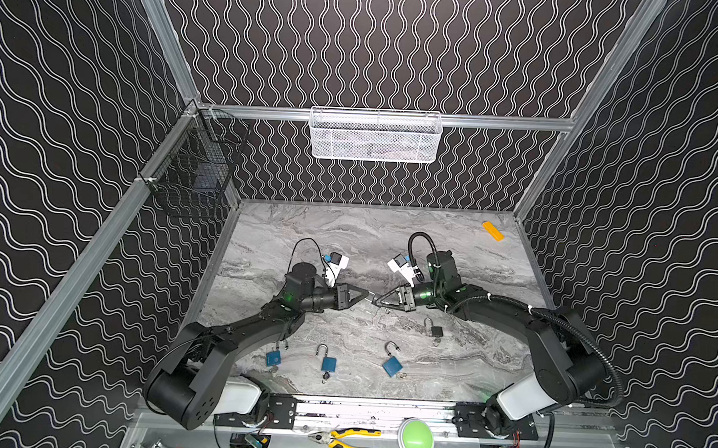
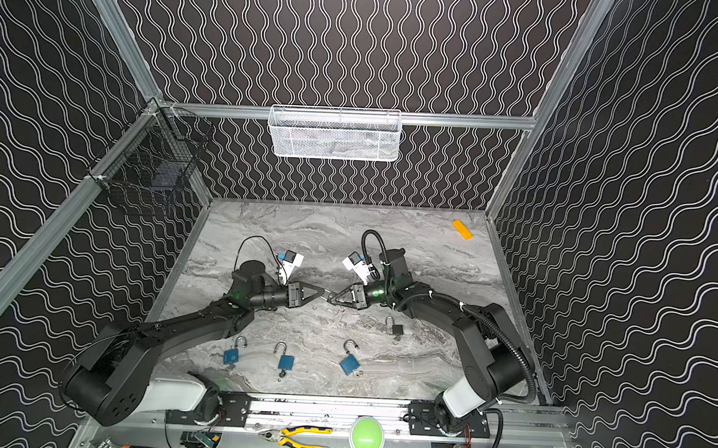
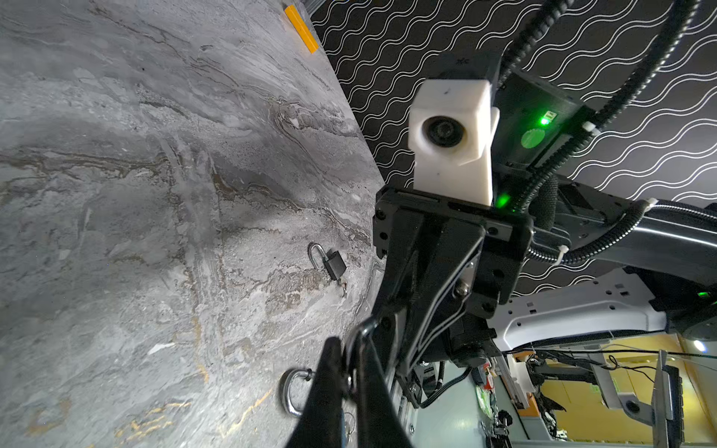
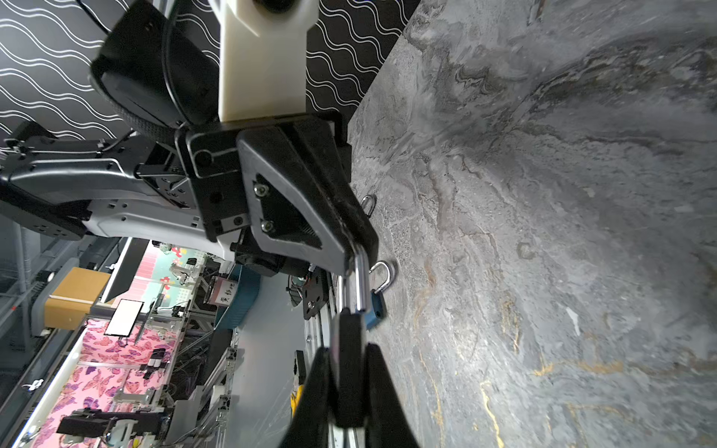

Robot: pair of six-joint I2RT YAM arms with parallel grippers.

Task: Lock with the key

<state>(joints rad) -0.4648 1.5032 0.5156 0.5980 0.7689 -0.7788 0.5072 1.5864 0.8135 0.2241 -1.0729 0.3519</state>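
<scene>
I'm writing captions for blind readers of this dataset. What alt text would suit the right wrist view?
The right claw grips the body of a black padlock while the left claw, reaching in from the opposite side, pinches its silver shackle. Behind them, a blue padlock lies on the grey marble table.

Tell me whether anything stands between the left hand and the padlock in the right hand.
Nothing visible does. The left hand is shut on the shackle of the padlock, whose body the right hand grips. The other padlocks lie apart on the table.
</scene>
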